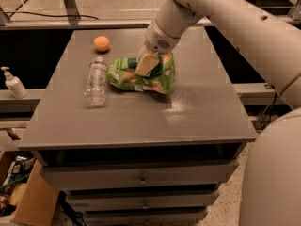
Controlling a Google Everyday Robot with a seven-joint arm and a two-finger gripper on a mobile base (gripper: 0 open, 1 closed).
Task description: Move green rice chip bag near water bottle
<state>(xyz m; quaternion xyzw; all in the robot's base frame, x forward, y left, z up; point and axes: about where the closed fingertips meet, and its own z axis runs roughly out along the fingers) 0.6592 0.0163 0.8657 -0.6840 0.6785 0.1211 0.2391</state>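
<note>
No readable text anywhere. On the green rice chip bag (162,77), only a dark round logo and pale lettering, too blurred to make out. On the water bottle (96,81), a thin label, not legible. On the pump bottle (14,84) at far left, nothing readable either. Tool (146,66) down at the bag's top edge, over the tabletop (141,119).
</note>
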